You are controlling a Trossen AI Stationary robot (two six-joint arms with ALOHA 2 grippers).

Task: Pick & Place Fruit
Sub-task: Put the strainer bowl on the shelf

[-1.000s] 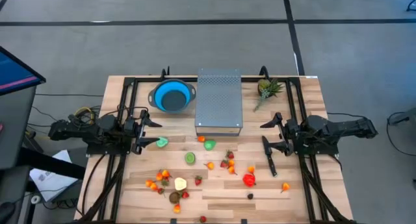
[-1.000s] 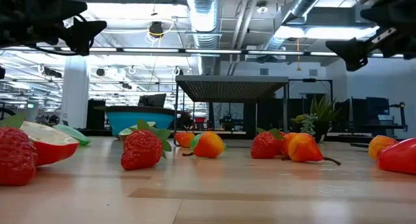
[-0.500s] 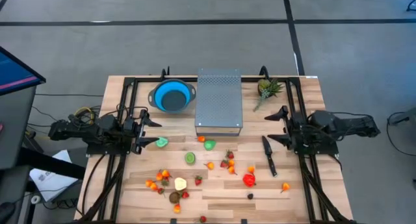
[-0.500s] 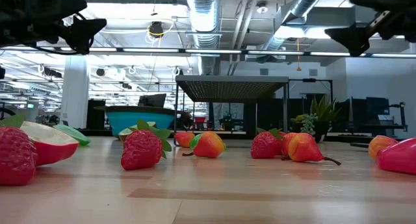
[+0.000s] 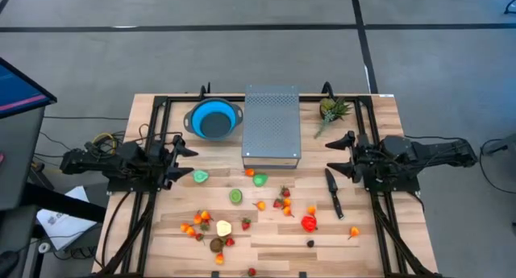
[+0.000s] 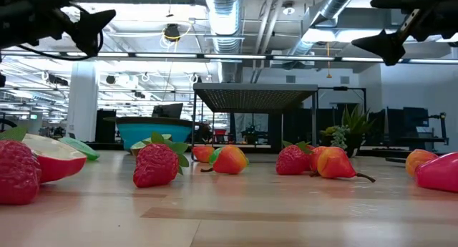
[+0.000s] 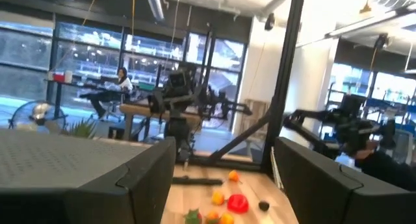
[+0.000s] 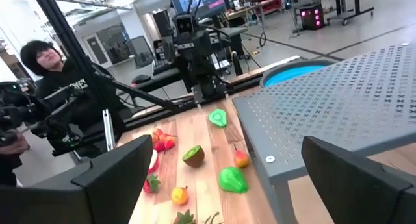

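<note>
Several small toy fruits lie scattered on the near half of the wooden table: a green one (image 5: 199,176), a cut kiwi (image 5: 235,196), strawberries (image 5: 282,199), a red one (image 5: 309,223) and a pale yellow one (image 5: 223,227). My left gripper (image 5: 188,162) hangs open above the table's left side, pointing toward the middle. My right gripper (image 5: 339,155) hangs open above the right side, facing it. Neither has anything between its fingers. The low view shows both high above the fruit, left (image 6: 89,25) and right (image 6: 383,45). Through the right fingers I see the kiwi (image 8: 193,155).
A blue bowl (image 5: 214,118) stands at the far left of centre, with a grey perforated box (image 5: 272,126) beside it. A spiky green plant piece (image 5: 332,110) sits at the far right. A black knife (image 5: 334,193) lies below my right gripper. A person (image 8: 52,74) sits beyond the table's left side.
My right gripper has risen and shifted toward the table's far edge, rolling about its own axis; it stays open. My left gripper has tipped up a little and rolled in place. No fruit has moved.
</note>
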